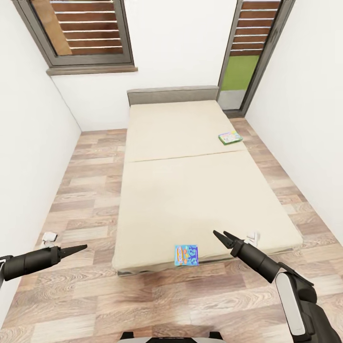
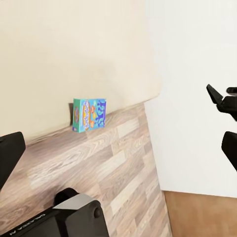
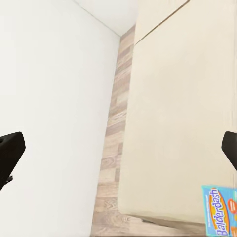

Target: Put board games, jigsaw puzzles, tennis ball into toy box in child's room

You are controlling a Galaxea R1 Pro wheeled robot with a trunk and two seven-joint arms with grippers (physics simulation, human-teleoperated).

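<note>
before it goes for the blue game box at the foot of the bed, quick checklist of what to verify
1. Blue game box in view at the bed's near edge: ok.
2. Right gripper open and empty: ok.
3. Left gripper state: open, its fingers are wide apart.
4. Space between right gripper and box free of other things: ok.
5. Second game box located, far right side of the bed: ok.
6. Box lying flat for a grasp: cannot tell; it sits at the mattress edge.
</note>
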